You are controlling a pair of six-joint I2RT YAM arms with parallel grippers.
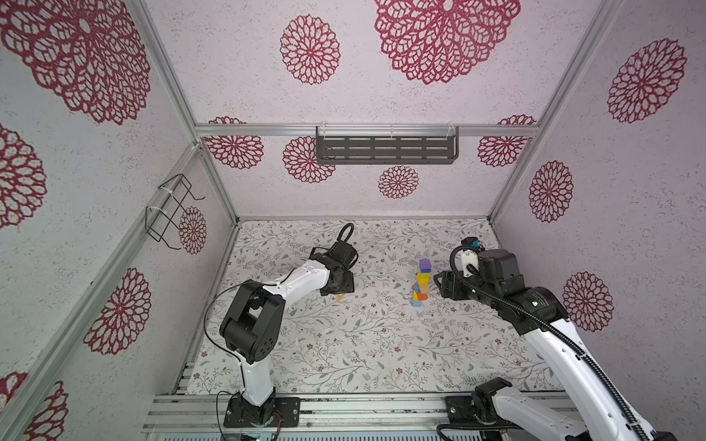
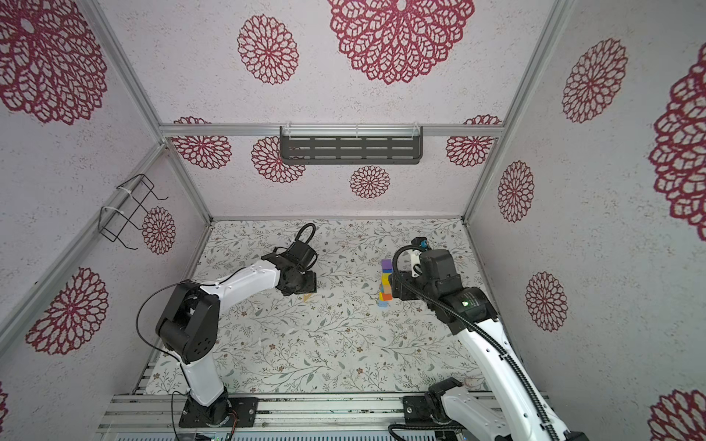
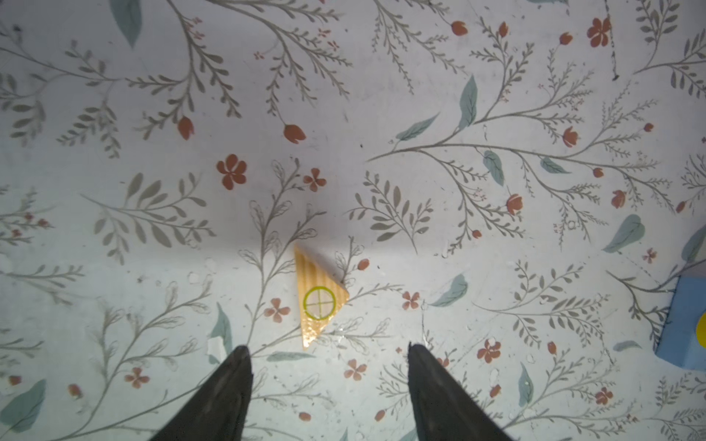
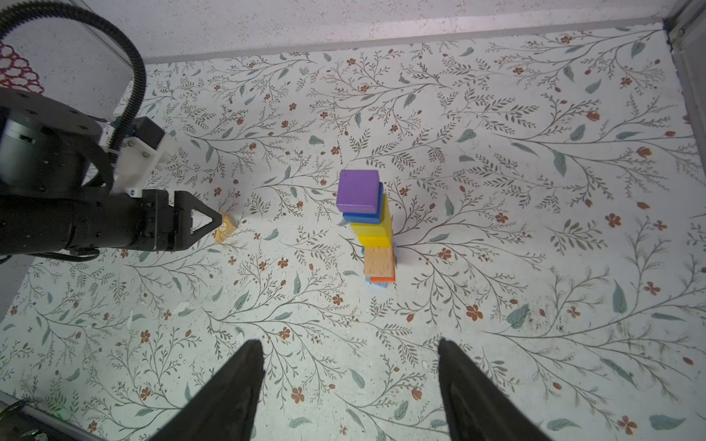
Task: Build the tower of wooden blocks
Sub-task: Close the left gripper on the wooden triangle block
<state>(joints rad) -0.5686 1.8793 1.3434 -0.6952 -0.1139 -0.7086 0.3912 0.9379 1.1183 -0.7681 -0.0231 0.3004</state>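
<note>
In both top views, taking the back wall as 12 o'clock, the counter (image 1: pixel 344 351) is running up against walls at 9, 12 and 3 o'clock and ending at a metal rail (image 1: pixel 344 404) at 6 o'clock. A wire rack (image 1: pixel 172 212) is hanging on the 9 o'clock wall, and a dark slotted shelf (image 1: pixel 386 149) is hanging on the back wall. Both are sitting above the counter.

The left pincer (image 3: pixel 328 347) is pointing down just left of the counter's middle. It is released, its fingers standing apart with nothing between them. A flat wooden triangle (image 3: pixel 319 301) is lying on the counter just past the fingertips, touching neither, and a green circle with a cross is showing on its face.

Across a bare strip of counter at 3 o'clock from the triangle, the wood block tower (image 1: pixel 421 284) is standing on the right half of the counter. It is showing purple on top, then blue, yellow, tan, orange and light blue at the foot. In the right wrist view the layers are sitting slightly out of line. The light blue block (image 3: pixel 684 320) is showing part of a yellow round mark at the edge of the left wrist view, too cut off to read.

The right pincer (image 4: pixel 350 343) is hovering near the tower at its 3 o'clock side, released, gripping nothing and staying clear of the blocks. The widest open room is lying at 6 o'clock of the tower, toward the rail, and a narrower band is lying at 12 o'clock before the back wall.
</note>
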